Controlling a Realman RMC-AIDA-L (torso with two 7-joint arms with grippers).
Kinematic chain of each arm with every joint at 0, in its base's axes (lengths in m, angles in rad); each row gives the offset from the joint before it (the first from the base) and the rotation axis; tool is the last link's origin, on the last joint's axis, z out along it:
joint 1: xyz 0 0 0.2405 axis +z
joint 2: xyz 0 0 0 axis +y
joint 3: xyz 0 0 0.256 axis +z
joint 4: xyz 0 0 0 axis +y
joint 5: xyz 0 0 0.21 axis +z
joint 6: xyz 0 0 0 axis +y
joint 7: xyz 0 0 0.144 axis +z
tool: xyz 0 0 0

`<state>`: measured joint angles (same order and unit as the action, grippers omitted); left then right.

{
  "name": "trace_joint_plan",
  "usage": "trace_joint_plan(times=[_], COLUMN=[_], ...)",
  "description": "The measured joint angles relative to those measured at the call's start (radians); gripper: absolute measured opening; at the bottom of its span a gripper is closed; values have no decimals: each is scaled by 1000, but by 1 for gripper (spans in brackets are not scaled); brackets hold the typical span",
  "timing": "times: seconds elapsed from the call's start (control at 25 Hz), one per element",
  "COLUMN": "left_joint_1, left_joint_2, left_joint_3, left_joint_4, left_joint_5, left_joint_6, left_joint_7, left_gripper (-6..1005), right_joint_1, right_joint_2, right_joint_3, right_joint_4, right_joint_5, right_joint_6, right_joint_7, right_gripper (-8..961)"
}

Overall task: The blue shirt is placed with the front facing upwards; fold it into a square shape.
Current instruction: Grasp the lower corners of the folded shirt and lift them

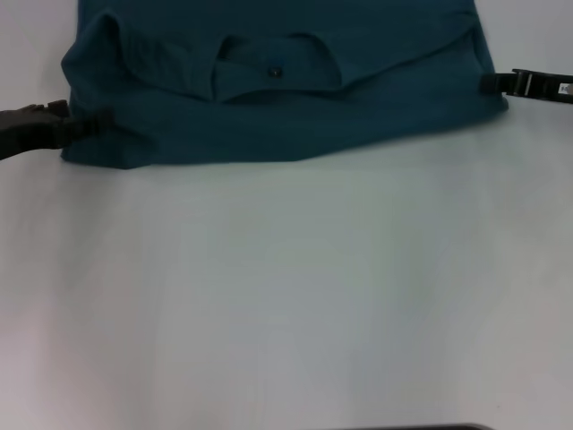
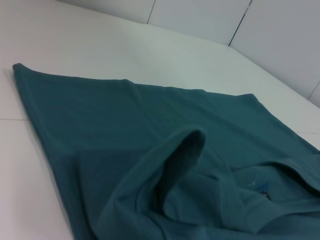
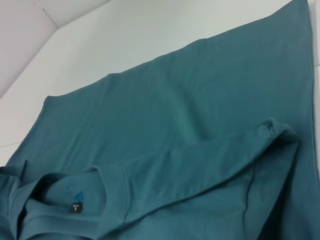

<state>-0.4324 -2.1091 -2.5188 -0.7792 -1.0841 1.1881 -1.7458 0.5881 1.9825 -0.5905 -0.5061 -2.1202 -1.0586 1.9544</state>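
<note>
blue shirt lying at the far side of the white table, a gripper at each side edge.

the shirt's near part is folded over itself, the ribbed collar with its small black neck label facing up, and no lettering shows. the left gripper meets the shirt's left edge, where the cloth bunches at its tip; the right gripper touches the right edge. i cannot tell whether either gripper's fingers are closed on the cloth. the near half of the table lies bare and pale.
</note>
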Motion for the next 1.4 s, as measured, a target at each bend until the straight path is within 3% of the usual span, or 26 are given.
trace_joint_plan(times=[0.52, 0.96, 1.4], left_joint_1=[-11, -22, -22], left_joint_2=[-5, -14, -12], left_joint_3=[4, 98, 106], left_joint_4=[5, 18, 12], left_joint_5=[98, 107, 119], left_joint_6=[-52, -168, -112], left_joint_7=[5, 0, -2], left_gripper=[886, 885, 886], right_joint_1=[0, -1, -1], right_joint_2=[1, 7, 7], right_joint_3=[-14, -14, -14], right_joint_4=[3, 3, 3], right_joint_5=[-7, -7, -7], right_joint_6=[2, 1, 1], right_joint_7=[-2, -2, -2], right_gripper=[21, 20, 21])
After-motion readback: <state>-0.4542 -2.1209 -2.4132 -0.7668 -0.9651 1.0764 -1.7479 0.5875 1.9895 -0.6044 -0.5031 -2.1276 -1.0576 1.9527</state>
